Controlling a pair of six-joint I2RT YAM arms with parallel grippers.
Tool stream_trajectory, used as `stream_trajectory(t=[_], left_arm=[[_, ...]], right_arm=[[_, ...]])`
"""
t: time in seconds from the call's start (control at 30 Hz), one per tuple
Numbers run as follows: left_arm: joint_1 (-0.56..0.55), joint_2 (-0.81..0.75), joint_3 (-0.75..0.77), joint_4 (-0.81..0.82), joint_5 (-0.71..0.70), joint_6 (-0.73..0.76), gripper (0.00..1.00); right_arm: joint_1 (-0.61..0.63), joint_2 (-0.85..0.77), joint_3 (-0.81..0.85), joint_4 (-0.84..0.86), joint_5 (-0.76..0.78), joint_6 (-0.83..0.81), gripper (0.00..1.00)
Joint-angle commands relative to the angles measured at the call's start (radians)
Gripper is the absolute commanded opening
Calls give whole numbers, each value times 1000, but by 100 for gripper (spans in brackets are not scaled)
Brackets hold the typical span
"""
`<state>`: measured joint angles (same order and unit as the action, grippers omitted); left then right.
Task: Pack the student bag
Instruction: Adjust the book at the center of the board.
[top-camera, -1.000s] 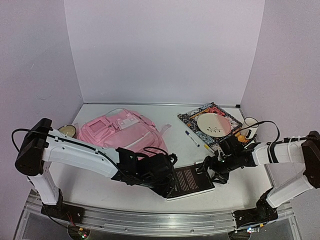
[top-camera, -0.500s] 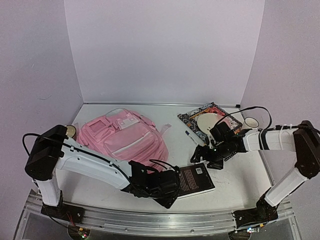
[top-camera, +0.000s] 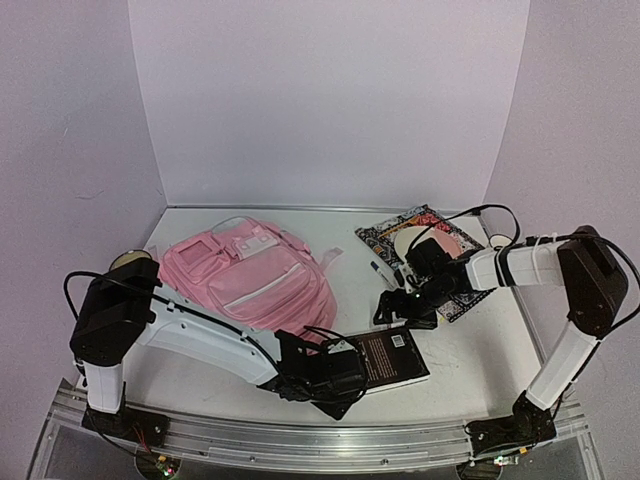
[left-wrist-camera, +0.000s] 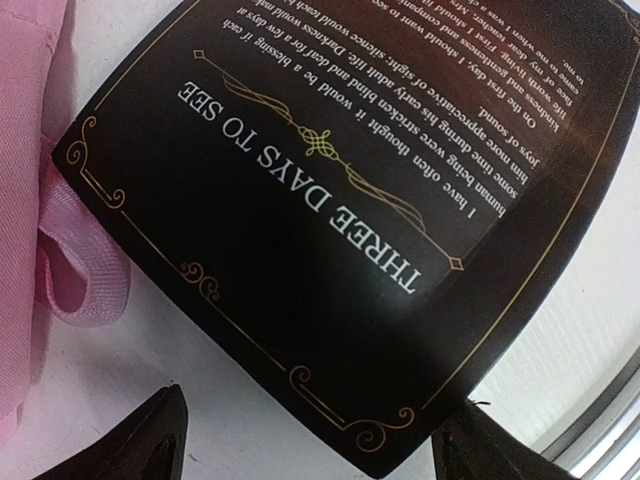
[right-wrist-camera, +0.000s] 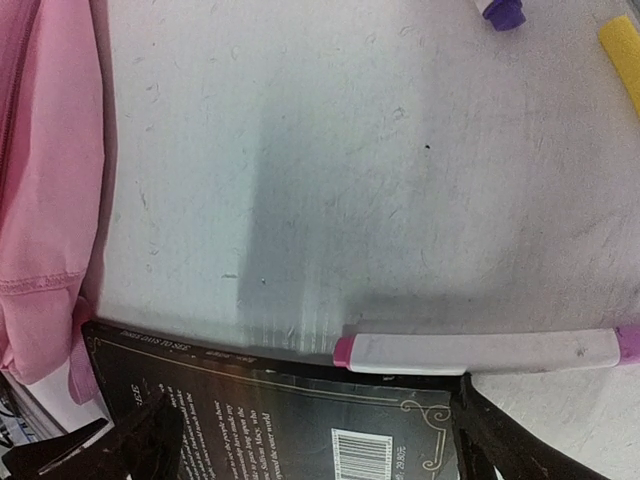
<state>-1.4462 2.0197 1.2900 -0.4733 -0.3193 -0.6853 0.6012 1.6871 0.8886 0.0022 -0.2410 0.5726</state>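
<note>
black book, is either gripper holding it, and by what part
Nothing is held. The left gripper and right gripper are open; the book lies on the table.

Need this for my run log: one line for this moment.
left gripper open by book | right gripper open near marker | book outside backpack

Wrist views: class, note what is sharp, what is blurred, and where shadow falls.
Left wrist view: the book title reads sharp, small print bends toward the edge. Right wrist view: a grey shadow crosses the table; the fingertips are dark and soft.
</note>
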Motion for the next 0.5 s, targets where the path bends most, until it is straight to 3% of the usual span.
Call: stream_trajectory(t=[0.0, 0.47], left_arm=[[55, 13, -18, -54, -92, -23, 84], [220, -5, 13, -54, -199, 131, 83]], right_arm=[[0, 14, -57, -65, -53, -27, 92], [28, -152, -263, -10, -208, 40, 84]])
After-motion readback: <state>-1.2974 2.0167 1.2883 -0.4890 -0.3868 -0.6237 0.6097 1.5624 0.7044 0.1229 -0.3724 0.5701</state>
